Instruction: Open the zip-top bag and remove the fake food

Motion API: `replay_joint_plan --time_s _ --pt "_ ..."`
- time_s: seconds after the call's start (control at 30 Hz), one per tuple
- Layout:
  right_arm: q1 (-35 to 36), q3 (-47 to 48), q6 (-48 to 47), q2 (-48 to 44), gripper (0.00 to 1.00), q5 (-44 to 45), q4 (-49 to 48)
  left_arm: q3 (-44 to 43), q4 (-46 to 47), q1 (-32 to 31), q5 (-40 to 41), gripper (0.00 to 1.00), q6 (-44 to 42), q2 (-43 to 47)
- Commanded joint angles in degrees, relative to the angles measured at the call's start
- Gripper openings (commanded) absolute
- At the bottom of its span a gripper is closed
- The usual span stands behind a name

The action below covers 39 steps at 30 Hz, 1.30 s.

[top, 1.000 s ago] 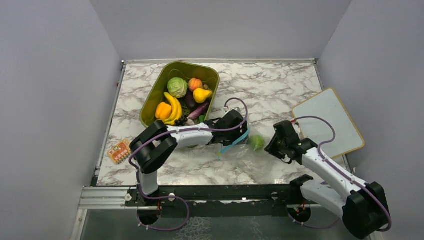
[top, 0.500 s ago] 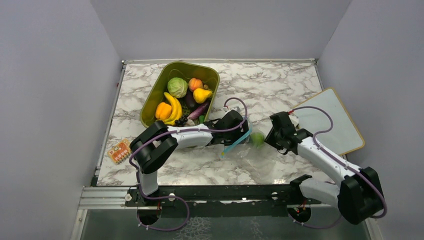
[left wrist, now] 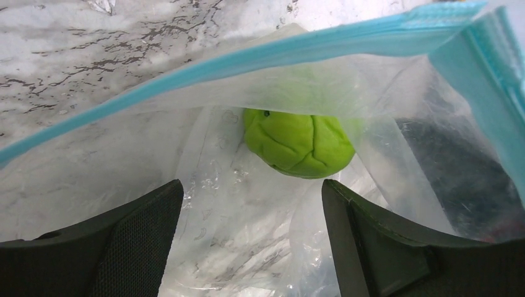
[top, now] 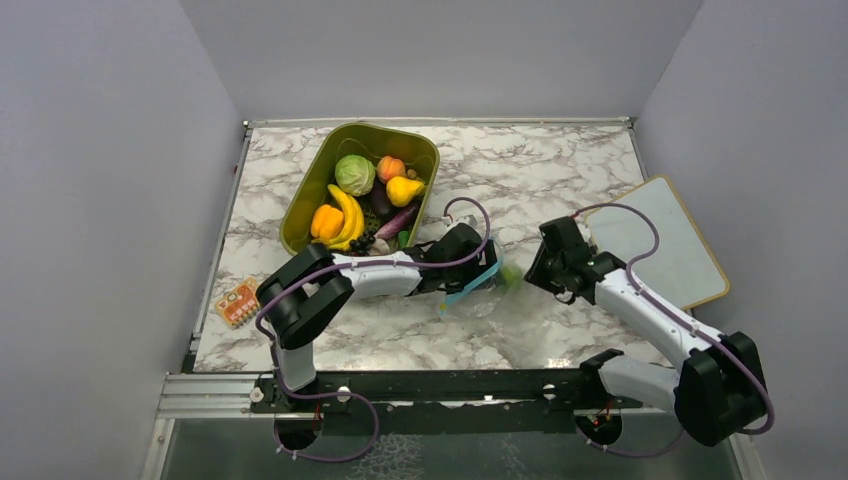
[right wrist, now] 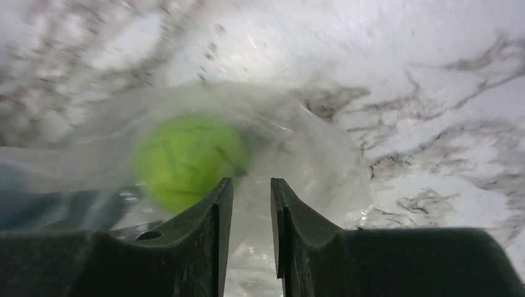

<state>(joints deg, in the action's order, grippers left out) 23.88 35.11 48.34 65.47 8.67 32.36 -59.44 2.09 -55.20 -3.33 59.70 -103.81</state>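
The zip-top bag (top: 486,300) lies on the marble between my two arms, its teal zipper strip (left wrist: 247,59) spread apart at the mouth. One piece of fake food, a light green round piece (left wrist: 297,142), sits inside the bag (left wrist: 229,216). From above the green piece (top: 511,275) is half hidden. My left gripper (left wrist: 251,182) is open wide inside the mouth, just short of that piece. It also shows from above, the left gripper (top: 480,262). My right gripper (right wrist: 247,180) is closed to a narrow gap on the bag's far end (right wrist: 309,154), beside the green piece (right wrist: 186,158).
A green bin (top: 305,200) at the back left holds a cabbage (top: 354,174), bananas (top: 347,215), an orange pepper and other toy produce. A white board (top: 655,245) lies at the right. A small orange packet (top: 238,302) sits near the left edge.
My left jaws have spread wider at the bag's mouth. The right gripper has moved up and toward the back with the bag's end, and the green piece has stayed in about the same place.
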Motion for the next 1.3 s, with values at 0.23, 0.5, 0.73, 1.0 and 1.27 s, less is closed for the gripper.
replay_joint_plan --time_s 0.23,0.5,0.73,1.0,1.27 --pt "-0.40 7.44 -3.12 2.34 0.28 3.25 -2.58 0.46 2.64 -0.05 0.90 0.82 0.55 2.82" --pt "-0.41 1.72 -4.70 9.81 0.28 -8.43 -9.32 0.27 4.69 0.00 -0.74 0.83 0.62 1.59" --pt "-0.41 3.85 -5.59 10.02 0.27 -7.43 -6.20 0.51 2.43 -0.04 -1.23 0.83 0.97 1.78" --pt "-0.40 7.91 -4.89 -1.49 0.30 -0.29 6.35 -3.48 -10.74 -0.04 0.21 0.85 -10.19 5.45" --pt "-0.41 0.69 -0.75 -16.52 0.30 -17.51 7.47 -7.93 -19.19 0.06 -9.42 0.85 -22.25 3.14"
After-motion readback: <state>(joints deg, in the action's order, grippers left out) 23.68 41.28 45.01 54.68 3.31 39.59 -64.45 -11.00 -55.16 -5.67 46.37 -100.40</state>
